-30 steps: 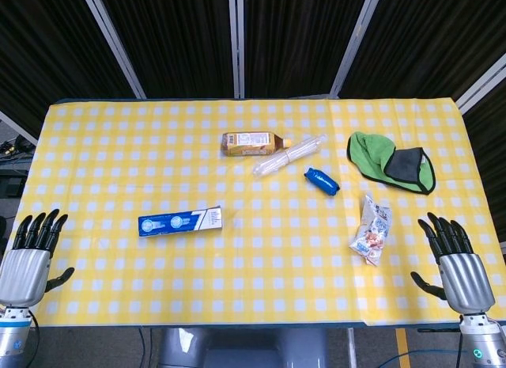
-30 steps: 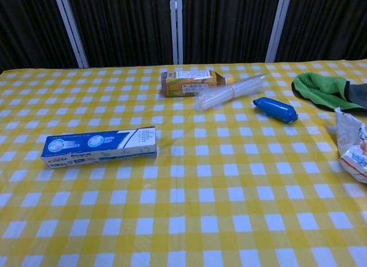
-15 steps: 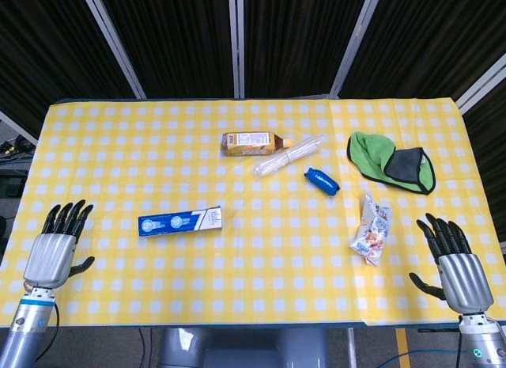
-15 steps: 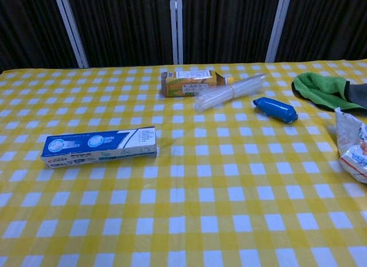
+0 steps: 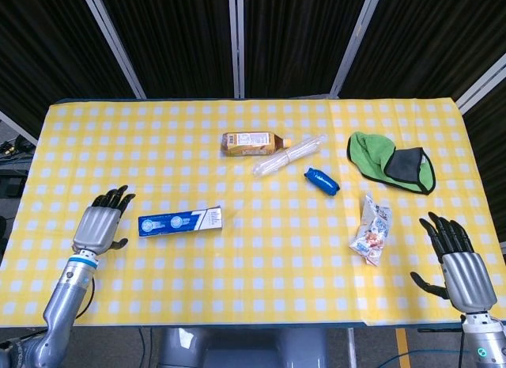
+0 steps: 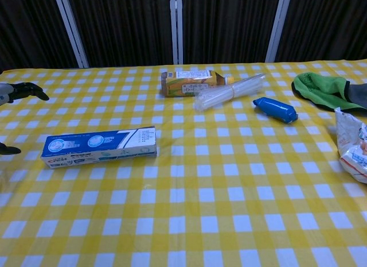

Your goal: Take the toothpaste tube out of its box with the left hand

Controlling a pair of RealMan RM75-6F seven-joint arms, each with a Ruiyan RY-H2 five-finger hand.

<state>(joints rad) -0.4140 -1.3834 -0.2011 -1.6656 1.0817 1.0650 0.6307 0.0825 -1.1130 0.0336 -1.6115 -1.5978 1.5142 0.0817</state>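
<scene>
The blue and white toothpaste box (image 5: 179, 221) (image 6: 98, 146) lies flat and closed on the yellow checked table (image 5: 237, 281), left of the middle. My left hand (image 5: 100, 223) hovers just left of the box with its fingers spread, holding nothing; only its fingertips (image 6: 23, 90) show at the chest view's left edge. At the front right corner my right hand (image 5: 456, 261) is open and empty, fingers pointing away from me. No tube shows outside the box.
Farther back lie a tan drink bottle (image 5: 251, 143), a bundle of clear plastic straws (image 5: 289, 154) and a small blue packet (image 5: 322, 180). A green and black cloth (image 5: 391, 162) sits at the right rear, with a snack bag (image 5: 372, 229) nearer the right hand.
My left hand has moved from the table's front left corner down, forward and rightward, close to the box's left end. The right hand and the objects have stayed put.
</scene>
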